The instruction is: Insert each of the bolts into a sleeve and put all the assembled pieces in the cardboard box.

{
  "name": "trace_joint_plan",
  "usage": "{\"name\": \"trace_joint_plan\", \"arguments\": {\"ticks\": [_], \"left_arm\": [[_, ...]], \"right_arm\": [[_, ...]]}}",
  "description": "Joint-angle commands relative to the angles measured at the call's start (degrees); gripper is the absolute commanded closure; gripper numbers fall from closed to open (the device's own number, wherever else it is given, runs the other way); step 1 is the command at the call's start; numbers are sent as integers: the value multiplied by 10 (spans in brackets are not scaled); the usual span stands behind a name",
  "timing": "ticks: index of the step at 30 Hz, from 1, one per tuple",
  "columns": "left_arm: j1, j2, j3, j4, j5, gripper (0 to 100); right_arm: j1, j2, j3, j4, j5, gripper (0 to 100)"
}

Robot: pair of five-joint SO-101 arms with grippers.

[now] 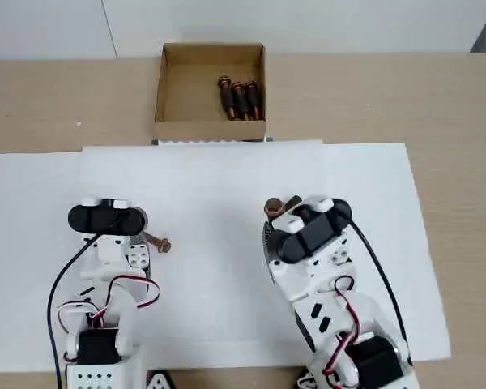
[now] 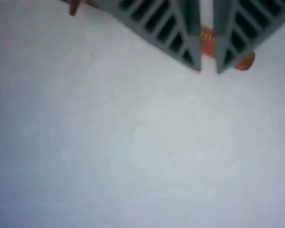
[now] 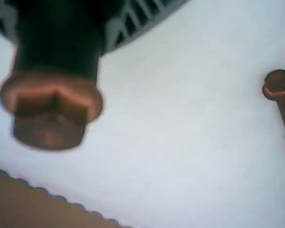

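On your tabletop [image 1: 454, 121], the cardboard box [image 1: 168, 89] sits far centre with three assembled pieces [image 1: 240, 99] inside. Your right tool [image 1: 282, 212] grips a copper hex-headed piece [image 3: 50, 109], likely a bolt. Your left tool [image 2: 208, 69] has its jaws nearly together, apparently clamping nothing. The loose bolt [image 1: 156, 241] lies just right of it, running left to right with its head toward the right tool. Your left arm is nearer.

Both arms folded low, side by side, left gripper [image 2: 209, 66] pointing down, jaws almost together, right gripper [image 1: 285, 214] angled inward, clamped on a copper piece [image 3: 50, 111]
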Motion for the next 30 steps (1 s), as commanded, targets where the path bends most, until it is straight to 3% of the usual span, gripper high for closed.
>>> {"name": "trace_joint_plan", "arguments": {"ticks": [1, 6, 19, 30], "left_arm": [[0, -4, -4, 2, 4, 994], [0, -4, -4, 2, 5, 994], [0, -4, -4, 2, 5, 994], [0, -4, -4, 2, 5, 994]], "right_arm": [[5, 80, -97, -4, -10, 995], [22, 261, -213, -44, -42, 995], [49, 710, -489, -224, -36, 995], [48, 1031, -702, -335, 40, 995]]}}
